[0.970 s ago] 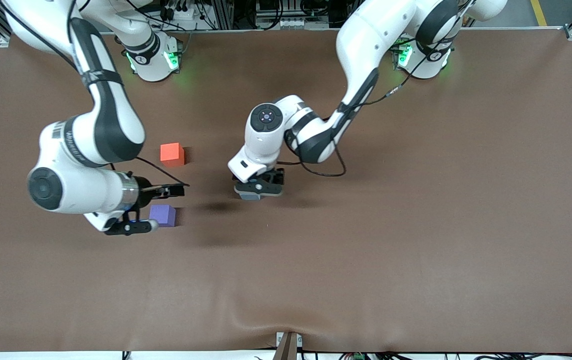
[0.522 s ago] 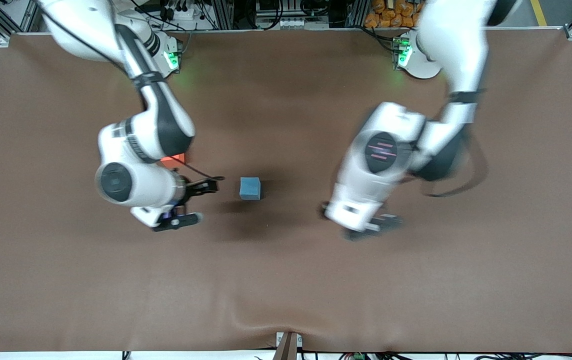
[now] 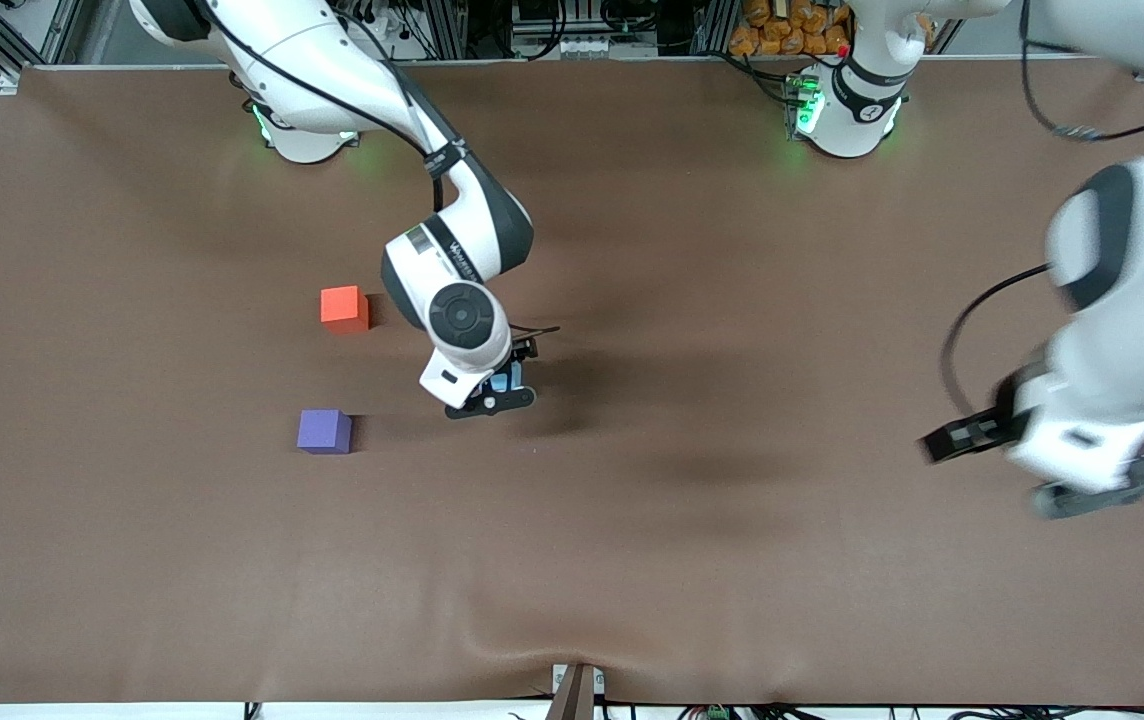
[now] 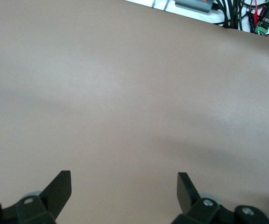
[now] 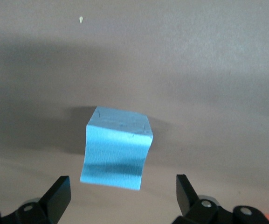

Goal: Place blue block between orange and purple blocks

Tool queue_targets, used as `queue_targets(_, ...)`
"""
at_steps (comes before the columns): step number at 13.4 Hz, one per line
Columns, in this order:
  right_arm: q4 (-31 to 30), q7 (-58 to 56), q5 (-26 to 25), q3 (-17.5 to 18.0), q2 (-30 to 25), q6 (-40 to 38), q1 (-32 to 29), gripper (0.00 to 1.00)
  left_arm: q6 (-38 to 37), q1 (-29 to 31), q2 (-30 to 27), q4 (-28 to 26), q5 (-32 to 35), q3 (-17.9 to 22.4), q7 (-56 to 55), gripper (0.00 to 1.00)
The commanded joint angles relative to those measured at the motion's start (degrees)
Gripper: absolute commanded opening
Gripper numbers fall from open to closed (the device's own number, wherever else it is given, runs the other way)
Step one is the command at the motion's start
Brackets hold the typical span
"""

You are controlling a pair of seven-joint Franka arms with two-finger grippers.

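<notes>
The blue block [image 3: 499,384] lies on the brown table near its middle, mostly covered by my right gripper [image 3: 509,376], which hovers open just over it. In the right wrist view the blue block [image 5: 118,149] sits just ahead of my open right gripper [image 5: 121,193], not between the fingers. The orange block [image 3: 344,308] and the purple block [image 3: 324,431] lie toward the right arm's end, the purple one nearer the front camera, a gap between them. My left gripper [image 3: 1037,468] hangs open and empty over the left arm's end; the left gripper [image 4: 124,186] shows bare table and cables beyond its edge.
The brown cloth [image 3: 632,560] covers the whole table and has a low wrinkle [image 3: 532,630] near the front edge. A small bracket [image 3: 577,690] sits at that edge. Cables and plugs [image 4: 246,14] lie off the table's rim.
The left gripper has left the blue block on the table and swung away to its own end. The right gripper moved from the purple block over to the blue block.
</notes>
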Motion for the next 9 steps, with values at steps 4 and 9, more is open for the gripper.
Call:
queue_targets(4,-4.54,4.6,-0.88,-0.19,-0.2,9.39,0.23,1.0,-4.48,6.75,-12.73,-8.61,-3.22,-1.16,12.17,1.0)
queue_targets(9,-6.83,11.38,0.96,-0.02,0.68,13.18,2.17,1.0,-4.12,8.7,-21.87,-18.37,-6.41,-1.08,15.08,1.0)
